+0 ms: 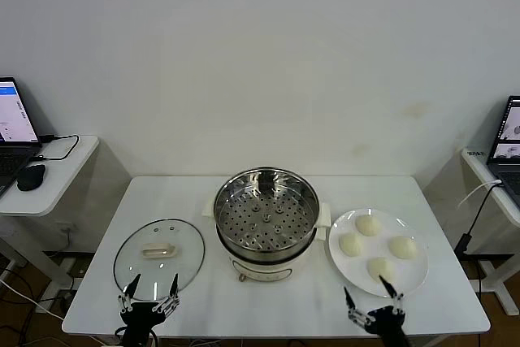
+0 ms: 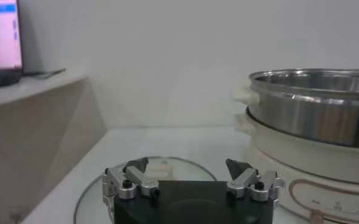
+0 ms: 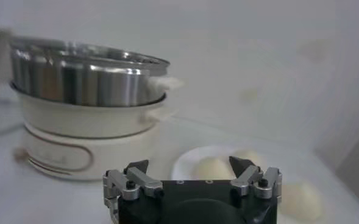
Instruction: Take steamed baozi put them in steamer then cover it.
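Observation:
The steel steamer [image 1: 266, 221] on its white base stands mid-table, uncovered, with its perforated tray empty. Four cream-white baozi [image 1: 368, 224] lie on a white plate [image 1: 339, 259] to its right. The glass lid [image 1: 159, 253] lies flat on the table to its left. My left gripper [image 1: 150, 288] is open and empty at the front edge, just before the lid [image 2: 144, 165]. My right gripper [image 1: 368, 297] is open and empty at the front edge, just before the plate. The right wrist view shows the steamer [image 3: 88, 79] and the baozi [image 3: 213, 167] beyond my open gripper [image 3: 189, 165].
Side desks with laptops [image 1: 16, 118] stand at the far left and far right. A mouse [image 1: 31, 176] and cables lie on the left desk. A white wall is behind the table.

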